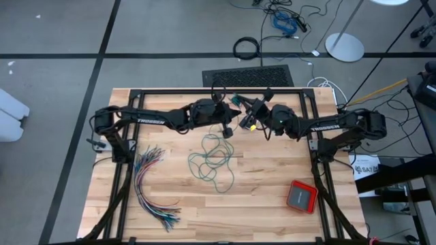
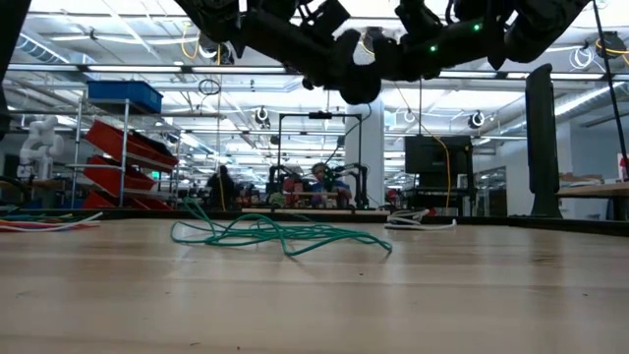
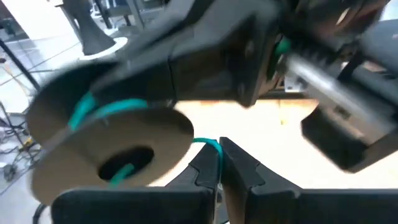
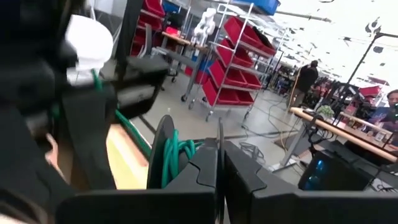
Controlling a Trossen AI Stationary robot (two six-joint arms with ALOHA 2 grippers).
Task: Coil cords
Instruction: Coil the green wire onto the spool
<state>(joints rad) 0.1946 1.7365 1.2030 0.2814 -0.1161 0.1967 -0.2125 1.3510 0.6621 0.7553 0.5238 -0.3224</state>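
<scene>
With the left pincer pinching the teal cord and the right pincer pressed together on a spool above the surface, the loose tangle at frame centre could have snagged and slipped off the spool.

A loose teal-green cord sprawls on the wooden table beneath both dark arms.
</scene>
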